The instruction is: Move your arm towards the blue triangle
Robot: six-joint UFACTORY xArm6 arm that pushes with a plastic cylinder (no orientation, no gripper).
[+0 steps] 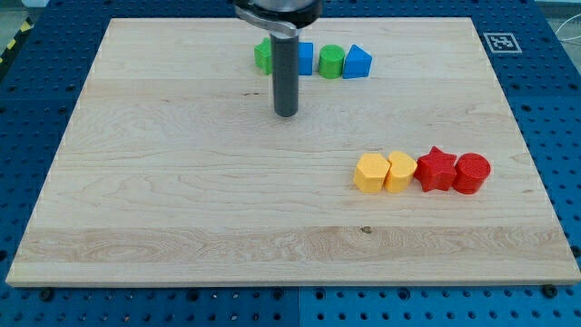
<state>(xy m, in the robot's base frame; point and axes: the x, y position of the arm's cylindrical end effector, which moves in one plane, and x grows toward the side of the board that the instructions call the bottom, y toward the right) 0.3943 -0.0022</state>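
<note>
The blue triangle (358, 62) lies near the view's top, at the right end of a row of blocks. To its left is a green round block (331, 61), then a blue block (305, 56) and a green block (263, 55), both partly hidden behind my rod. My tip (286, 113) rests on the board below this row, to the left of and below the blue triangle, a short gap away from all blocks.
A second row lies at the view's right middle: a yellow block (370, 172), a second yellow block (399, 171), a red star (436, 168) and a red cylinder (471, 173). The wooden board (182, 200) sits on a blue perforated table (27, 118).
</note>
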